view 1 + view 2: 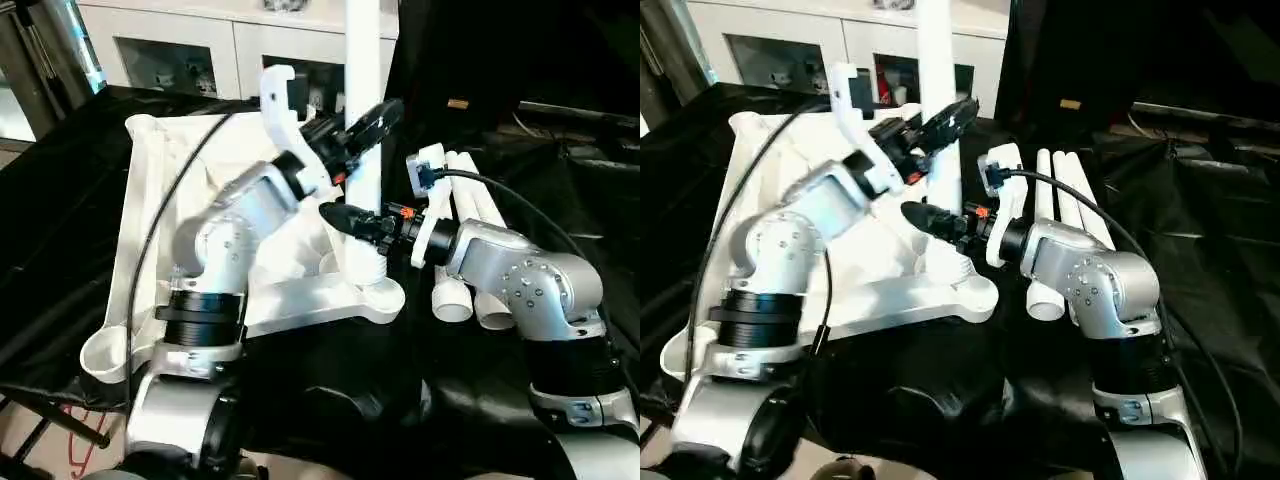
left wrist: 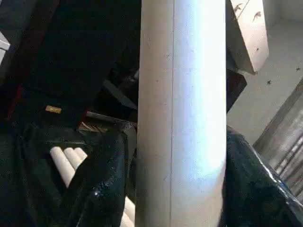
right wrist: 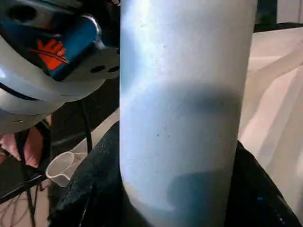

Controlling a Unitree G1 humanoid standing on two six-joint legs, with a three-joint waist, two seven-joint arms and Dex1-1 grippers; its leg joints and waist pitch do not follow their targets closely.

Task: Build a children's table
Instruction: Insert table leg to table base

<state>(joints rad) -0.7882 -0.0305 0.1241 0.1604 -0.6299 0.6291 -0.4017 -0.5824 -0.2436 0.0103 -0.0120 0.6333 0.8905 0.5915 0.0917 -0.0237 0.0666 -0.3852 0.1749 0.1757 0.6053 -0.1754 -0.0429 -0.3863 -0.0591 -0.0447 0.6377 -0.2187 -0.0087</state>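
Note:
The white tabletop (image 1: 150, 200) lies underside up on a black-covered surface. One white leg (image 1: 365, 60) stands upright in its near right corner socket (image 1: 375, 292). My left gripper (image 1: 362, 128) reaches across from the left and is closing on this leg partway up. Lower down, just above the socket, my right gripper (image 1: 340, 215) comes in from the right, its black fingers closed on the same leg. In the left wrist view the leg (image 2: 182, 113) is close up. In the right wrist view the leg (image 3: 184, 94) sits between dark fingers (image 3: 94, 189).
Several spare white legs (image 1: 475, 210) lie side by side on the black cloth right of the tabletop, and appear again in the left wrist view (image 2: 68, 161). An open corner socket (image 1: 105, 355) sits near left. A white glass-door cabinet (image 1: 200, 45) stands behind.

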